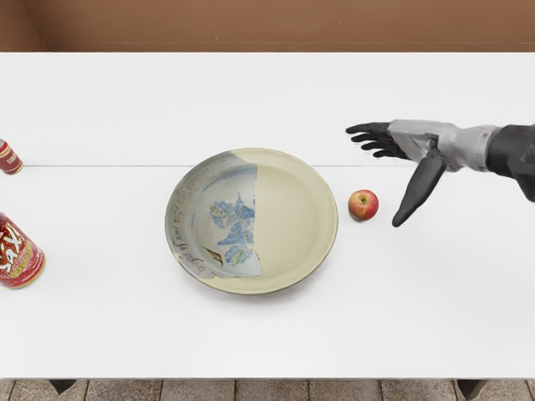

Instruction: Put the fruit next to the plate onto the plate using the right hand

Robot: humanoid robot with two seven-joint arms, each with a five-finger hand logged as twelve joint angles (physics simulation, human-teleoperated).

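Small red cylindrical can (pixel 8 157), left edge: cropped. Larger red can with white lettering (pixel 18 252), lower left: partly cropped, lettering unreadable. Dark forearm (pixel 514 150), right edge: cut off.

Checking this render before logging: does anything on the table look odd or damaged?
The plate: its left part carries a grey-blue pattern that stops at a sharp, straight seam, while the rest is plain cream. The apple looks intact.
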